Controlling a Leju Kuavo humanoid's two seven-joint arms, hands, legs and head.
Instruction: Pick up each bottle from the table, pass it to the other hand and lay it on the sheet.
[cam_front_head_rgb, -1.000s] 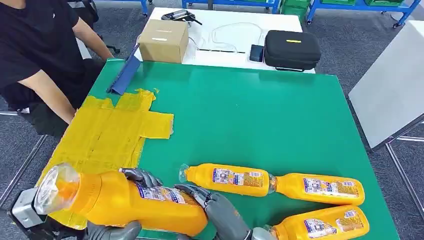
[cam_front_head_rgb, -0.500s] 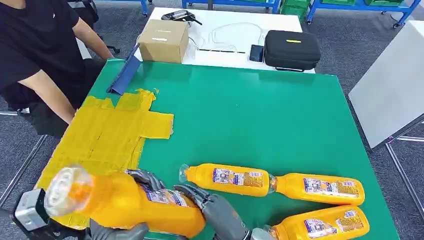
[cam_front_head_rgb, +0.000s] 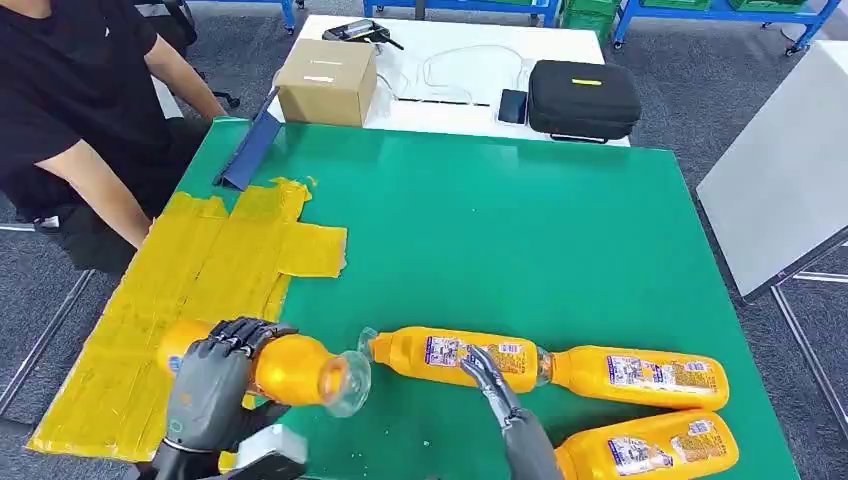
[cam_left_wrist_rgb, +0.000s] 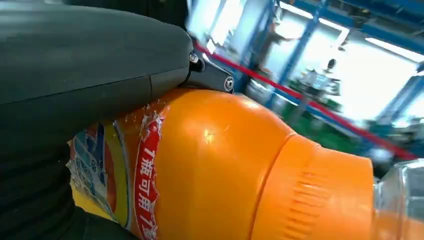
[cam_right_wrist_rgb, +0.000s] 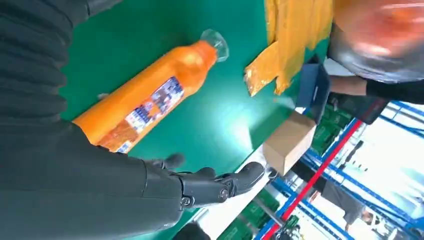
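My left hand (cam_front_head_rgb: 213, 385) grips an orange bottle (cam_front_head_rgb: 292, 368) around its body, the clear cap pointing right, over the near edge of the yellow sheet (cam_front_head_rgb: 215, 270). In the left wrist view the same bottle (cam_left_wrist_rgb: 215, 165) sits under my left hand (cam_left_wrist_rgb: 75, 70). My right hand (cam_front_head_rgb: 497, 390) is open, fingers stretched out just above a second bottle (cam_front_head_rgb: 455, 357) lying on the green table (cam_front_head_rgb: 500, 230). In the right wrist view that bottle (cam_right_wrist_rgb: 150, 100) lies beyond the open right hand (cam_right_wrist_rgb: 215, 182). Two more bottles (cam_front_head_rgb: 640, 378) (cam_front_head_rgb: 645, 447) lie at the near right.
A person in black sits at the table's far left, one forearm (cam_front_head_rgb: 95, 190) near the sheet. A blue strip (cam_front_head_rgb: 250, 150) lies at the far left corner. Behind stand a cardboard box (cam_front_head_rgb: 327, 82) and a black case (cam_front_head_rgb: 583, 98). A white board (cam_front_head_rgb: 785, 170) leans at the right.
The right hand has let go of the bottle and drawn back right. The left hand has swung the bottle round, so its cap now points right, and lowered it towards the sheet's edge.
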